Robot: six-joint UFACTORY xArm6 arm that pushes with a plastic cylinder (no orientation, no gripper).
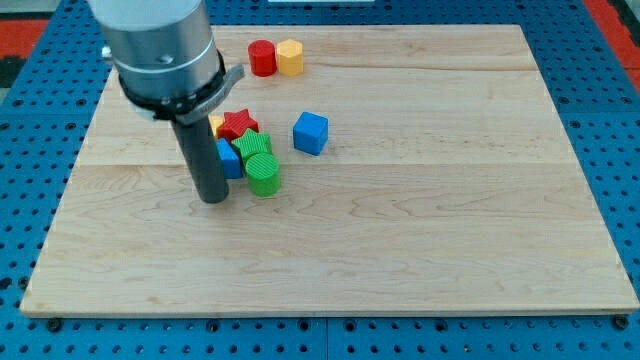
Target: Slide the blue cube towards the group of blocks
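Observation:
The blue cube (pixel 310 133) sits on the wooden board (pixel 420 230), a little right of a group of blocks. The group holds a red star (pixel 238 124), a green block (pixel 252 145), a green cylinder (pixel 264 174), another blue block (pixel 229 159) and a yellow block (pixel 216 124) partly hidden behind the rod. My tip (pixel 214 199) rests on the board just left of and below this group, close to the second blue block. The blue cube is well to the right of my tip.
A red cylinder (pixel 262 58) and a yellow block (pixel 290 57) stand side by side near the view's top. The arm's grey body (pixel 160 45) covers the upper left of the board. Blue pegboard surrounds the board.

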